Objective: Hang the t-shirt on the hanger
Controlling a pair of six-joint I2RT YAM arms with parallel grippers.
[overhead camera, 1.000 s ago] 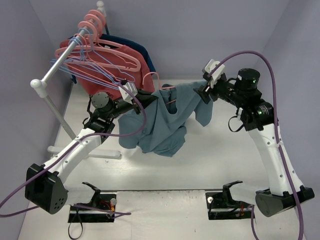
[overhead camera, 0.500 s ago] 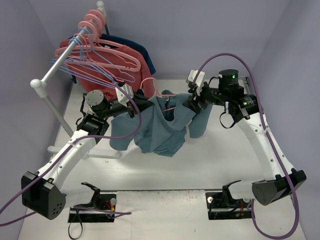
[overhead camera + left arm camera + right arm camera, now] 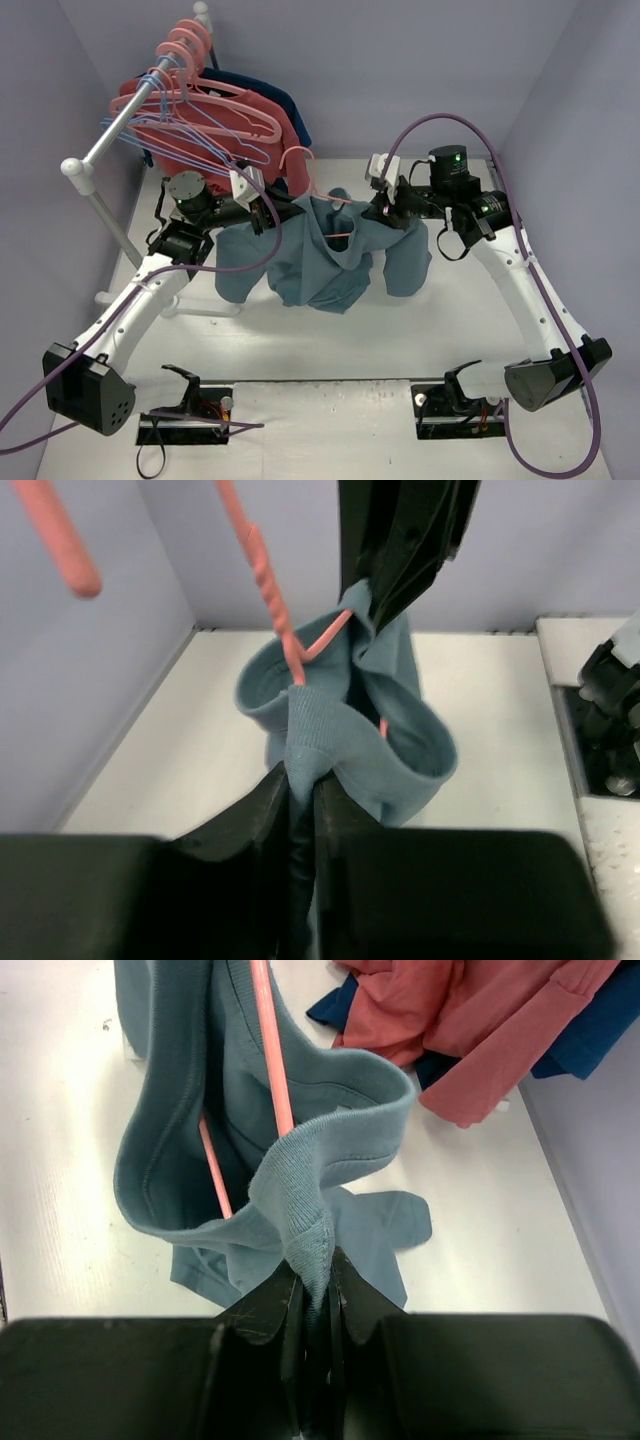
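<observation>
The step in hand is the threading itself. The dusty teal short-sleeved cotton t-shirt [image 3: 325, 265] hangs in the air above the white bench [image 3: 450, 330], stretched between the two arms, with the thin pale pink triangular clothes hanger [image 3: 268, 1040] passing through its neck opening. The left hand [image 3: 258, 208] is clenched on one side of the ribbed collar [image 3: 400, 770] and the right hand [image 3: 385, 212] is clenched on the opposite side, so the neck is held as an open loop around the hanger's stem. The hook rises out of the collar near the coral-red shirt [image 3: 275, 125] on the rack [image 3: 110, 135]. Both hands are closed on the cloth around the hanger's arms, and that is what carries it, though I cannot tell whether the fingers also grip the arms through the cloth. I judge the task well along but not done, since the shoulders look bunched rather than seated on the hanger's arms. The next move calls for drawing the collar down and apart evenly so each shoulder settles, then letting go one side at a time, gently, lest the light hanger tip or slip out.
</observation>
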